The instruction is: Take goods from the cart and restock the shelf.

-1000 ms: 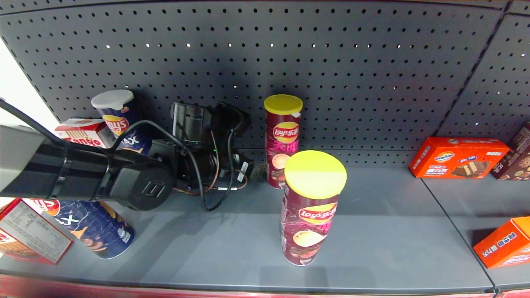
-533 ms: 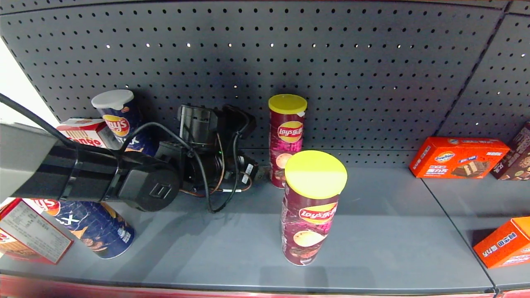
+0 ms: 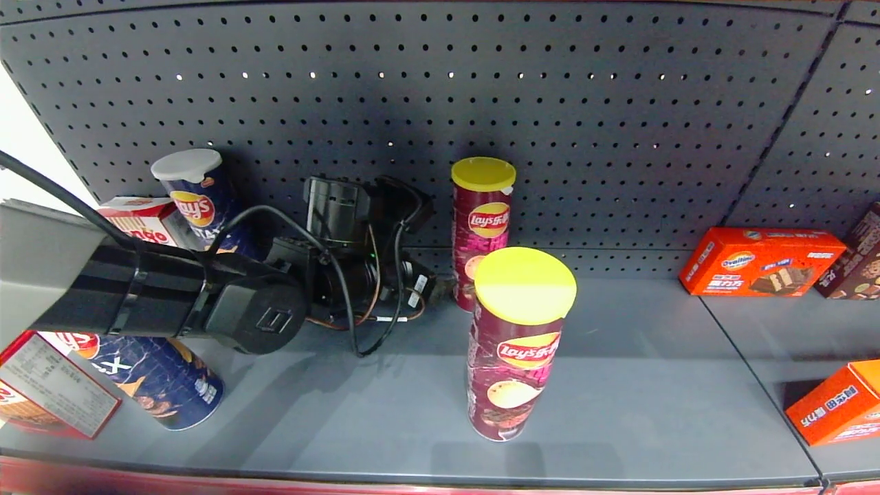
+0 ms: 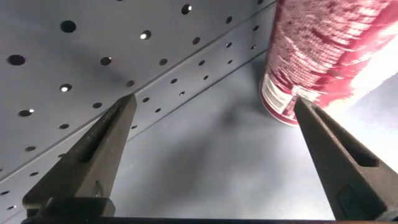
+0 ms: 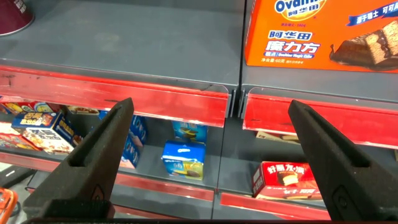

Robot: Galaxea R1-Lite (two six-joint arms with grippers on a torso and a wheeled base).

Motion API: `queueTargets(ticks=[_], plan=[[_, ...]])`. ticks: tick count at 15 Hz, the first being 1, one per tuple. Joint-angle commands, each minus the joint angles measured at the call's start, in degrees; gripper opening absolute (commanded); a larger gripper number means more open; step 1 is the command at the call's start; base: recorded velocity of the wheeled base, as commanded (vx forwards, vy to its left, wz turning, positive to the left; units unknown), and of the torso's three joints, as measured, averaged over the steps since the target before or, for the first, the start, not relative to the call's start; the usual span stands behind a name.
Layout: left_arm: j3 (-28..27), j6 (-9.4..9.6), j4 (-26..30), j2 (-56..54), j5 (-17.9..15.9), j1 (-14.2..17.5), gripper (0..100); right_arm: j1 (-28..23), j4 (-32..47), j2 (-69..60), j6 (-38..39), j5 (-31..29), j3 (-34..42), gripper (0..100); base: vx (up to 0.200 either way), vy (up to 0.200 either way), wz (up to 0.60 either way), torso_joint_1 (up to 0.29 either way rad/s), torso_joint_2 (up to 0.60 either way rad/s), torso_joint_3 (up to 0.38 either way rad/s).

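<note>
Standing spread just beside the rear can point(image 3: 482, 220), the left claw point(image 4: 214, 99) risks toppling it onto the front can point(image 3: 519, 357) if swung sideways.

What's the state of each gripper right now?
Left gripper: open, holding nothing, a red can just beside it.
Right gripper: open, holding nothing.

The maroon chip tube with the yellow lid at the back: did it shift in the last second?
Yes. The rear maroon cardboard tube with the yellow lid slid a little to the robot's right, together with the left pincer, which is open with one finger beside it. The front maroon tube, the upright blue tube and the orange box stayed put.
</note>
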Motion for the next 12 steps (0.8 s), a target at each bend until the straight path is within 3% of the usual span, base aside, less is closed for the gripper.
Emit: queueTargets(ticks=[1, 2, 3, 4, 5, 6, 7, 12], plan=[[3.85, 0.01, -0.1, -5.61, -0.18, -0.52, 100, 0.03, -0.01, 0.09, -0.04, 0.03, 0.01, 100, 0.0, 0.0, 0.0, 0.0, 0.0, 0.0], [6.58, -0.17, -0.19, -8.42, -0.18, -0.96, 100, 0.03, -0.01, 0.09, -0.04, 0.03, 0.01, 100, 0.0, 0.0, 0.0, 0.0, 0.0, 0.0], [10.97, -1.57, -1.15, -12.29, -0.27, -1.66, 100, 0.03, -0.01, 0.09, -0.04, 0.03, 0.01, 100, 0.0, 0.0, 0.0, 0.0, 0.0, 0.0], [12.03, -2.28, -1.68, -13.25, -0.27, -2.01, 100, 0.03, -0.01, 0.09, -0.04, 0.03, 0.01, 100, 0.0, 0.0, 0.0, 0.0, 0.0, 0.0], [15.72, -5.0, -3.88, -16.42, -0.27, -3.86, 100, 0.03, -0.01, 0.09, -0.04, 0.03, 0.01, 100, 0.0, 0.0, 0.0, 0.0, 0.0, 0.0], [17.21, -5.53, -4.76, -17.74, -0.09, -5.09, 100, 0.03, -0.01, 0.09, -0.04, 0.03, 0.01, 100, 0.0, 0.0, 0.0, 0.0, 0.0, 0.0], [22.22, -4.83, -7.13, -22.31, -0.09, -7.29, 100, 0.03, -0.01, 0.09, -0.04, 0.03, 0.01, 100, 0.0, 0.0, 0.0, 0.0, 0.0, 0.0], [38.57, -4.39, -7.57, -41.82, -0.18, -14.23, 100, 0.03, -0.01, 0.09, -0.04, 0.03, 0.01, 100, 0.0, 0.0, 0.0, 0.0, 0.0, 0.0]])
